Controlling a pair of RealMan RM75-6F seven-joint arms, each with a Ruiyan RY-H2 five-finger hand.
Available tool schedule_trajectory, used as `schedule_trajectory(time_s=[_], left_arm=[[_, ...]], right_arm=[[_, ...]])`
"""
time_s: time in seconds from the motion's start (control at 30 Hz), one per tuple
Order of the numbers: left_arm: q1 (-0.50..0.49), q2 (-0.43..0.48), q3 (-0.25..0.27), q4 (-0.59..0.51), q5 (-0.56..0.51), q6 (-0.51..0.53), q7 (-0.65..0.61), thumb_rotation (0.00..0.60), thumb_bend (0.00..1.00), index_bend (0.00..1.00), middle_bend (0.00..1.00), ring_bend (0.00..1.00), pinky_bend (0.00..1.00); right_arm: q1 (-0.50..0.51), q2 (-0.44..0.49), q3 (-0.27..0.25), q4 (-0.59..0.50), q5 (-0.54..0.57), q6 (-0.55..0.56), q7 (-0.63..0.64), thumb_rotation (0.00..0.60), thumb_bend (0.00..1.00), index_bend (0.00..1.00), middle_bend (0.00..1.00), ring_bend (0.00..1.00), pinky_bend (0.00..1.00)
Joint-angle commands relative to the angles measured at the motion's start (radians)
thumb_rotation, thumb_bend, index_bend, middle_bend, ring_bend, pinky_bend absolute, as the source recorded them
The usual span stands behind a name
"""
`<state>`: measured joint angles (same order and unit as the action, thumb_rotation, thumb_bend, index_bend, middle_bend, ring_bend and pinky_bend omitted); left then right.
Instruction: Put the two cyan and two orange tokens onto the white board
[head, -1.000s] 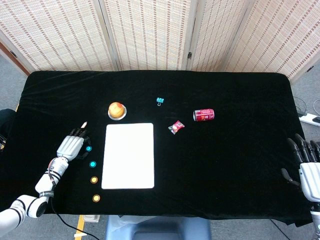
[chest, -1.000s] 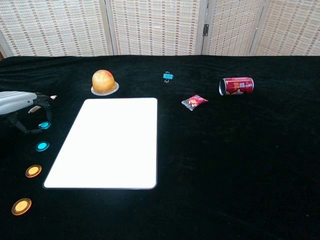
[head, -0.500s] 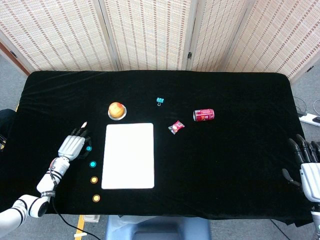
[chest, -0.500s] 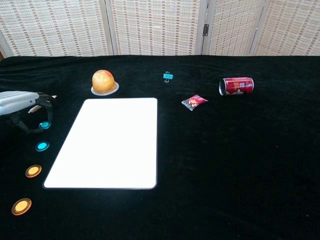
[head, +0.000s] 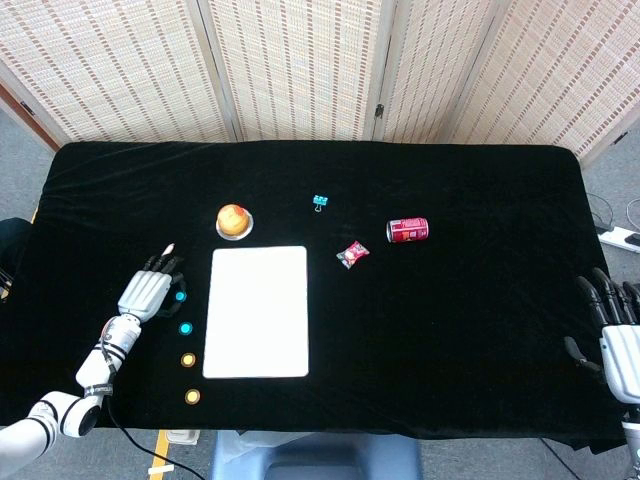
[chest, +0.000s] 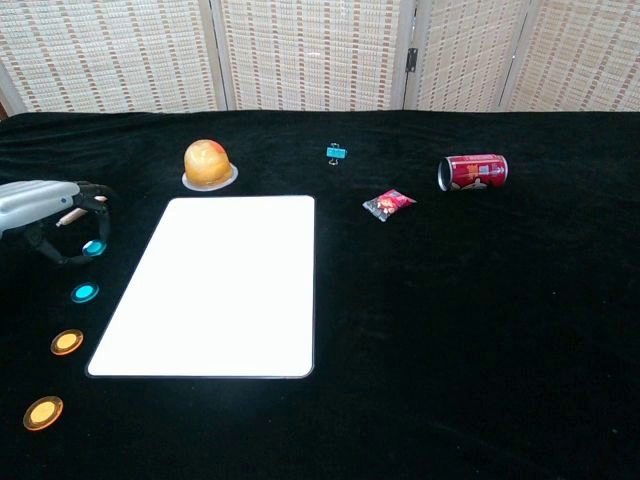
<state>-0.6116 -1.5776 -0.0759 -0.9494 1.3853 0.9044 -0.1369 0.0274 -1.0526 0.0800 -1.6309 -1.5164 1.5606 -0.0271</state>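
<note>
Cyan tokens (chest: 84, 293) and orange tokens (chest: 67, 342), small glossy discs, lie off the white board (chest: 220, 283); left hand (head: 146, 291) grip unclear.

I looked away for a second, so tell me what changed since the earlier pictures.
The left hand edged toward the white board, its fingers curling over the far cyan token, which isn't visibly lifted. The other cyan token, both orange tokens, and the right hand stayed put.

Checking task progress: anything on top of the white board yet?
Nothing: the white board is bare in both views. All four tokens lie on the black cloth to its left, the far cyan token between the left robot hand's thumb and finger. Under the board is hidden.
</note>
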Motion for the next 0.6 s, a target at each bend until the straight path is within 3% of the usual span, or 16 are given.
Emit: schedule_trajectory(time_s=[0.03,0.27,0.6], left_arm=[[-0.001,0.018,0.0,-0.031,0.019,0.028,0.0,0.6,0.45,0.53,0.12,0.0,0.0],[-0.036,0.065,-0.014,-0.148,0.052,0.048,0.037,0.6,0.45,0.53,0.12,0.0,0.0],[-0.122,0.051,-0.043,-0.214,0.028,-0.034,0.142,0.6,0.45,0.53,0.11,0.0,0.0]], right_arm=[[0.0,0.001,0.0,-0.002,0.0,0.001,-0.002,0.6,0.36,0.0,0.03,0.08,0.04],[-0.003,0.003,0.001,-0.004,-0.001,0.006,-0.002,0.6,0.36,0.0,0.03,0.08,0.04],[-0.009,0.001,-0.002,0.004,0.001,0.007,0.007,0.6,0.36,0.0,0.03,0.07,0.04]])
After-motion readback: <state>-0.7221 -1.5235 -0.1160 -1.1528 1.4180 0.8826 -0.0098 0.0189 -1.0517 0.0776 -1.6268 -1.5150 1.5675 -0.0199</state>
